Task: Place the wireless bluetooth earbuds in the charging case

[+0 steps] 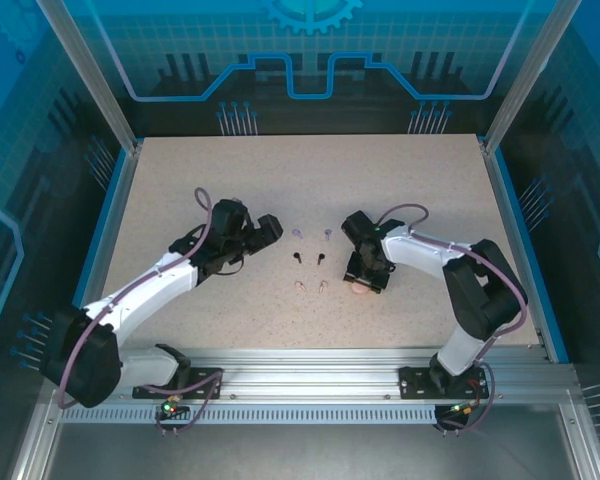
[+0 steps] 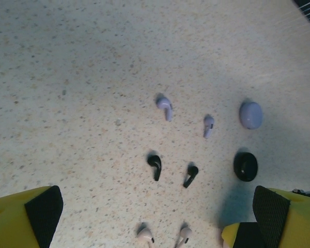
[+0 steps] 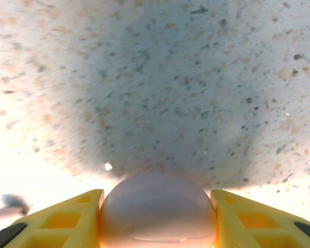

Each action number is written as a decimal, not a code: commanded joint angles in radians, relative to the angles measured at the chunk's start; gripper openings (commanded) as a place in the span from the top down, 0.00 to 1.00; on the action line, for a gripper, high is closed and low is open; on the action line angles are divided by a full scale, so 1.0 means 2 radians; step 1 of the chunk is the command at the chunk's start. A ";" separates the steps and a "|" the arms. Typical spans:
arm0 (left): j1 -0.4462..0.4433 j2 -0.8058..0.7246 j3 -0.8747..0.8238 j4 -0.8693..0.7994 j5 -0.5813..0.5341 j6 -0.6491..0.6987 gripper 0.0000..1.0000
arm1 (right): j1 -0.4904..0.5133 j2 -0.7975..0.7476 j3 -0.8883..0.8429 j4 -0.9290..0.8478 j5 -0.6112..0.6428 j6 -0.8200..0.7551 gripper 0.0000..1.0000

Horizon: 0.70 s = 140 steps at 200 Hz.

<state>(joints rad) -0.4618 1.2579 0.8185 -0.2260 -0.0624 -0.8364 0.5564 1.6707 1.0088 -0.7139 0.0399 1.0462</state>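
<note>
Left gripper (image 2: 157,212): we see it spread wide, low in the left wrist frame, above the earbuds.
Right gripper (image 3: 157,201): its fingers touch both sides of the pink case (image 3: 157,225).
Pink earbuds (image 1: 323,287): centre of the top view, just left of that case and nearest the right arm.

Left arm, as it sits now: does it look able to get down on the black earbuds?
Probably yes. The left fingers hang open facing them; one black earbud and its twin lie apart on bare table, nothing over them. The right fingers are off at the pink case.
</note>
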 commanded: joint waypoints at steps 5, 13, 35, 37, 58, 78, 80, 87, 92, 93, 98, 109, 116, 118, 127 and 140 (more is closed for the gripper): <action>0.000 -0.024 -0.062 0.133 0.054 0.019 0.01 | 0.004 -0.033 0.027 -0.007 -0.034 -0.007 0.61; 0.000 -0.031 -0.081 0.168 0.065 0.020 0.01 | 0.004 -0.033 0.042 -0.007 -0.043 -0.007 0.61; 0.000 -0.044 -0.125 0.240 0.081 0.024 0.01 | 0.004 -0.017 0.095 -0.001 -0.072 -0.001 0.61; 0.000 -0.045 -0.129 0.247 0.081 0.024 0.01 | 0.005 -0.014 0.100 0.000 -0.074 0.000 0.61; 0.000 -0.050 -0.165 0.318 0.078 0.024 0.01 | 0.008 0.025 0.165 0.007 -0.100 0.011 0.61; -0.001 -0.043 -0.182 0.365 0.076 0.025 0.02 | 0.014 0.073 0.230 0.010 -0.120 0.030 0.61; 0.000 -0.042 -0.183 0.371 0.077 0.026 0.02 | 0.015 0.076 0.236 0.010 -0.123 0.033 0.61; -0.001 -0.038 -0.187 0.387 0.074 0.028 0.03 | 0.018 0.093 0.259 0.013 -0.128 0.041 0.61; -0.001 -0.035 -0.189 0.397 0.071 0.028 0.03 | 0.020 0.103 0.273 0.013 -0.131 0.047 0.61; -0.001 -0.034 -0.189 0.399 0.070 0.027 0.04 | 0.021 0.106 0.276 0.013 -0.131 0.048 0.61; -0.001 -0.031 -0.192 0.411 0.068 0.026 0.05 | 0.024 0.116 0.291 0.013 -0.133 0.054 0.61; -0.001 -0.023 -0.196 0.435 0.065 0.024 0.07 | 0.031 0.137 0.317 0.012 -0.138 0.066 0.61; -0.001 -0.018 -0.197 0.446 0.062 0.022 0.09 | 0.035 0.149 0.334 0.012 -0.140 0.075 0.61; -0.001 -0.017 -0.197 0.449 0.062 0.021 0.09 | 0.036 0.152 0.339 0.012 -0.141 0.078 0.61; -0.001 -0.010 -0.197 0.463 0.058 0.018 0.14 | 0.042 0.165 0.354 0.012 -0.141 0.089 0.61; -0.002 0.000 -0.200 0.482 0.053 0.011 0.20 | 0.050 0.181 0.375 0.014 -0.144 0.106 0.61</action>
<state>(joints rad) -0.4622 1.2243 0.4377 0.5838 0.0677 -0.8139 0.6170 1.9808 1.6760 -0.6788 -0.2035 1.1702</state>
